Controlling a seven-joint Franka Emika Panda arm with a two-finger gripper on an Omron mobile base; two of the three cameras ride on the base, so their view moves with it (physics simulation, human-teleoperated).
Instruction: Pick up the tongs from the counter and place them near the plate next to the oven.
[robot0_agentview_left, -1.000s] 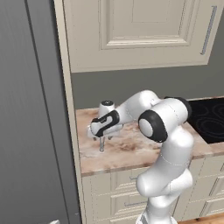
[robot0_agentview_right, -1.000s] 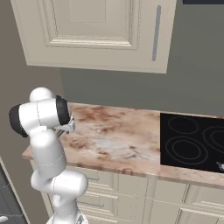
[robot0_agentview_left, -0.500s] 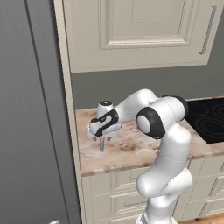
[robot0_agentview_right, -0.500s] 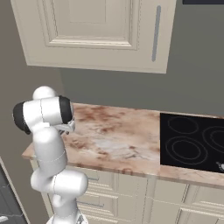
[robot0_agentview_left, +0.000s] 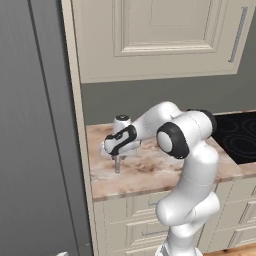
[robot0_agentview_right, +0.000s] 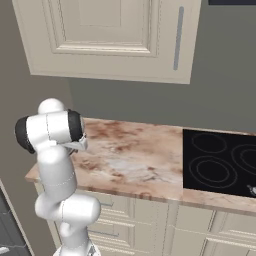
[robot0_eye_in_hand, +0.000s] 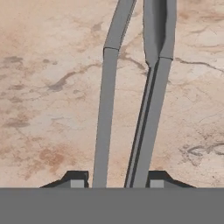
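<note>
Jaws closed; gripper (robot0_eye_in_hand: 113, 183) seemingly pinching tongs (robot0_eye_in_hand: 131, 100), counter (robot0_eye_in_hand: 48, 109) edge near.

1. In the hand view, the tongs (robot0_eye_in_hand: 131, 109) run off the top edge, so you cannot see the far ends of their two arms.
2. Their near ends drop behind the bottom band between the fingertips (robot0_eye_in_hand: 75, 179), so you cannot see where the arms join.
3. In the left base view, the tongs show as a thin grey rod beneath the gripper (robot0_agentview_left: 117, 167).
4. In the right base view, the robot's own arm hides the gripper.
5. The cooktop (robot0_agentview_right: 220, 160) is cut off by the right edge.
</note>
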